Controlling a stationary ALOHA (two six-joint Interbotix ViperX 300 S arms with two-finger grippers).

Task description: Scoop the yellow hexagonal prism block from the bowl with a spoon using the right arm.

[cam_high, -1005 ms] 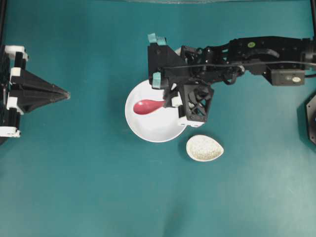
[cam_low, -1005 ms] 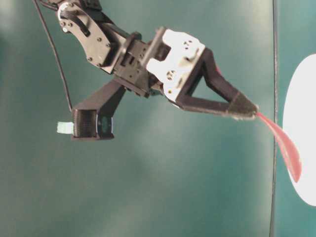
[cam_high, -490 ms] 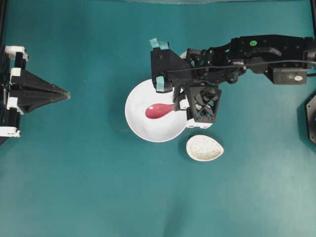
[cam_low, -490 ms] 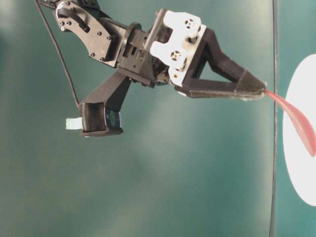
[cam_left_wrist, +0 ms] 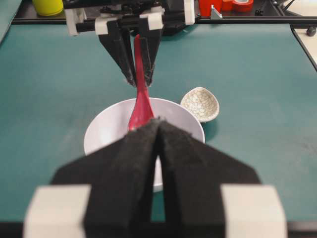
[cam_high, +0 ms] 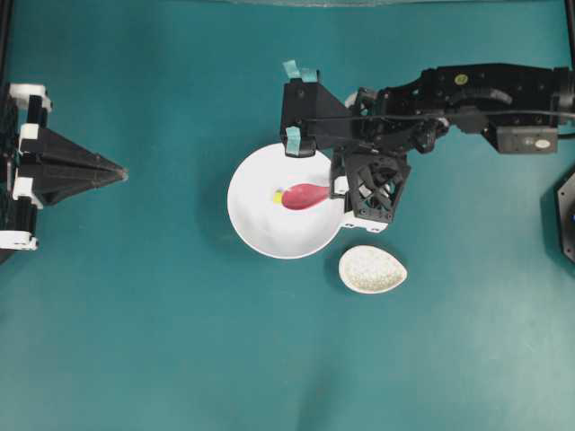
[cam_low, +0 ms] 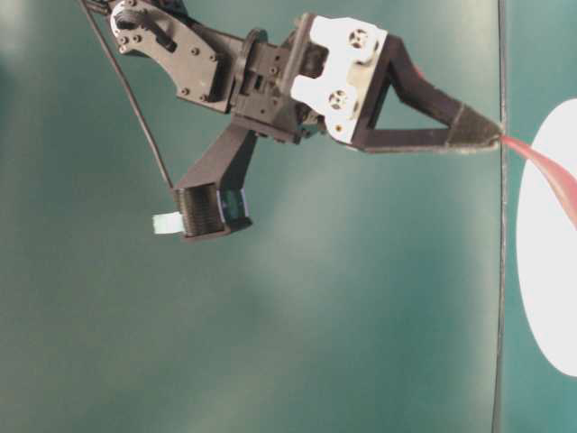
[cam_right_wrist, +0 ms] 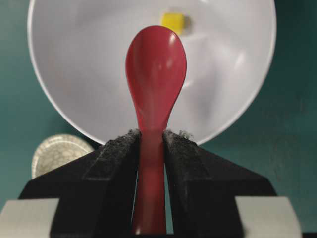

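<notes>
White bowl point(cam_high: 256, 229): large, round, glossy; sits on the teal table point(cam_high: 162, 341) near the middle. It serves as the working dish for the scoop.

Yellow hexagonal prism block point(cam_right_wrist: 174, 21): tiny, bright; lies on the bowl's inner floor, just beyond the tip of the spoon's scoop. In the overhead view it shows as a small yellow speck point(cam_high: 278, 196) at the left end of the scoop. Whether the tip touches it or stands just short I cannot tell. It is not in the scoop.

Red-pink soup spoon point(cam_right_wrist: 155, 69): deep oval scoop, short straight handle. Held over the bowl's interior with the scoop facing the block, presumably so a forward push can slide the lip under the block.

Right gripper point(cam_right_wrist: 151, 141): black padded jaws partly closed, clamped on the spoon's handle from both sides, just behind where it widens into the scoop. The grip looks centred and straight. Teal tape bits mark this arm point(cam_high: 467, 99).

Left gripper point(cam_left_wrist: 159, 131): jaws pressed together, nothing between them; parked at the table's left edge point(cam_high: 112, 169), well apart from the bowl and taking no part.

Speckled oval spoon rest point(cam_high: 372, 269): small, empty, just beside the bowl's lower right rim.

Judged status: block not yet scooped.
</notes>
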